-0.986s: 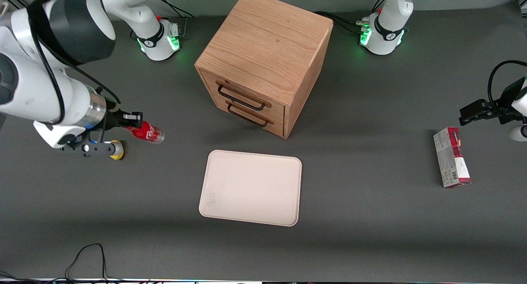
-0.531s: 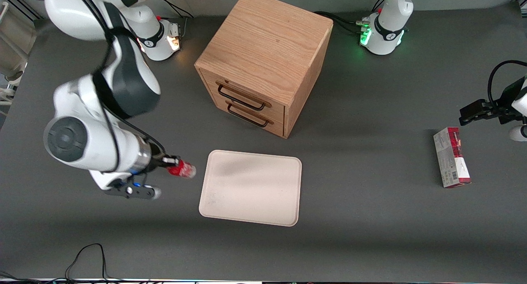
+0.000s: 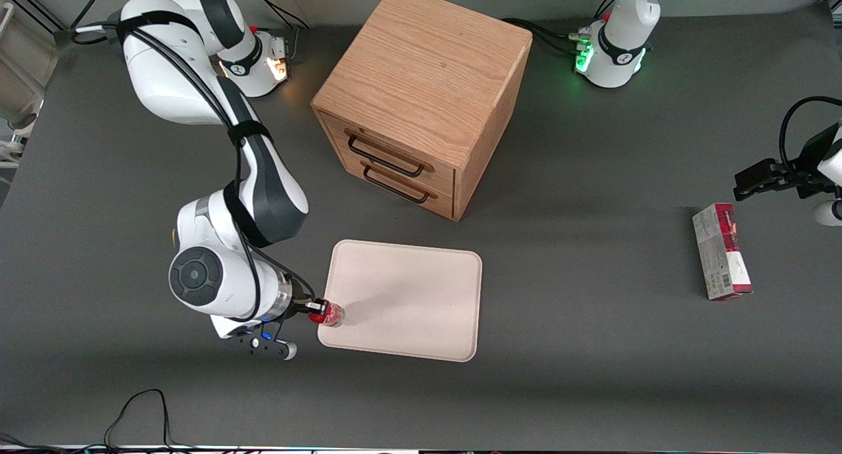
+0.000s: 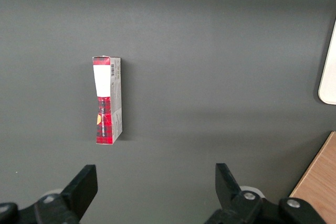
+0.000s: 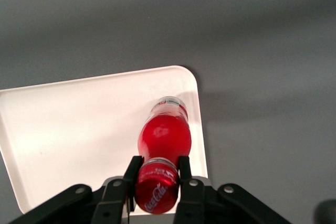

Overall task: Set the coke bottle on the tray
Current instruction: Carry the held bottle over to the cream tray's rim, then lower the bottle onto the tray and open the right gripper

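claw [image 5: 157, 174] clamped on the red cap of the small red coke bottle [image 5: 164, 135], so it hangs base-down for an upright set-down. i have it over the corner of the flat pinkish-cream tray [image 3: 408, 302] nearest the working arm; can't tell if the base touches.

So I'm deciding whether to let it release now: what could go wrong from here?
The gripper grips the coke bottle by its cap, and the clear base sits over the tray close to one corner. Released here, it might land on the low rim and tip or roll onto the table. With only the cap pinched between the fingers, the bottle could also swing or slip on the way down.
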Controlling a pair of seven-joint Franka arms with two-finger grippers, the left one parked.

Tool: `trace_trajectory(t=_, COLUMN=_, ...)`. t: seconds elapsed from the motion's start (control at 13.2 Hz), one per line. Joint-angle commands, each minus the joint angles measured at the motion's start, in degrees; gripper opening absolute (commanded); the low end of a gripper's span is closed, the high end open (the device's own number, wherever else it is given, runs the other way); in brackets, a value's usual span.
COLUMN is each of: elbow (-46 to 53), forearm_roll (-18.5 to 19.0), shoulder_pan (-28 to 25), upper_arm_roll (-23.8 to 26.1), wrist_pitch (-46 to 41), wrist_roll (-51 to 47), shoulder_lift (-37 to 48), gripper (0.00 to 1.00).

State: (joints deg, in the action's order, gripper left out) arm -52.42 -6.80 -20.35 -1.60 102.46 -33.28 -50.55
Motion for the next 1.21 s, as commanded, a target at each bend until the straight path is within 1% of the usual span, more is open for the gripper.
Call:
trace_trajectory(t=0.0, elbow=2.94, forearm_roll=-0.05, shoulder_pan=-0.13, upper_arm_roll=0.02, wrist_pitch=0.02, wrist_roll=-1.52, shoulder_lift=-1.75, gripper=0.0)
trace_trajectory(t=0.46, elbow=2.68, forearm_roll=-0.05, shoulder_pan=-0.13, upper_arm_roll=0.02, wrist_pitch=0.72, wrist_roll=-1.26, shoulder_lift=-3.51, gripper=0.0)
trace_trajectory(t=0.53, elbow=2.59, forearm_roll=-0.05, shoulder_pan=-0.13, upper_arm_roll=0.02, wrist_pitch=1.42, wrist_roll=-1.17, shoulder_lift=-3.59, gripper=0.02)
trace_trajectory(t=0.61, elbow=2.59, forearm_roll=-0.05, shoulder_pan=-0.13, upper_arm_roll=0.02, wrist_pitch=2.04, wrist_roll=-1.26, shoulder_lift=-3.94, gripper=0.98)
trace_trajectory(t=0.68, elbow=2.59, forearm_roll=-0.05, shoulder_pan=-0.39, upper_arm_roll=0.02, wrist_pitch=2.22, wrist_roll=-1.35, shoulder_lift=-3.95, gripper=1.0)
trace_trajectory(t=1.14, elbow=2.5, forearm_roll=0.21, shoulder_pan=-0.48, upper_arm_roll=0.02, wrist_pitch=2.05, wrist_roll=-1.35, shoulder_lift=-3.77, gripper=1.0)
